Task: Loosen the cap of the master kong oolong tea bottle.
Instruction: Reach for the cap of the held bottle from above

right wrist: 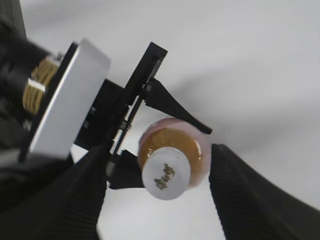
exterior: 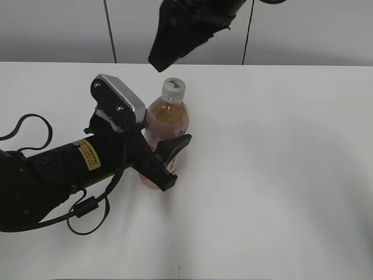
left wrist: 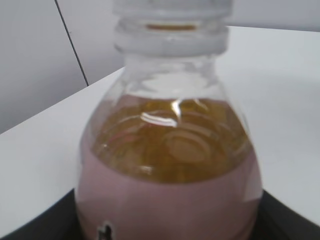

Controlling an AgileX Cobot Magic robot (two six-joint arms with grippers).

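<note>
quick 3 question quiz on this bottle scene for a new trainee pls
1. True or false: the left pincer is closed around the master kong oolong tea bottle.
2. Where is the right pincer? A) resting on the table B) above the cap, open C) gripping the label
3. Fill in: the cap is still ___ the bottle.

Key: 1 true; 2 B; 3 on
</note>
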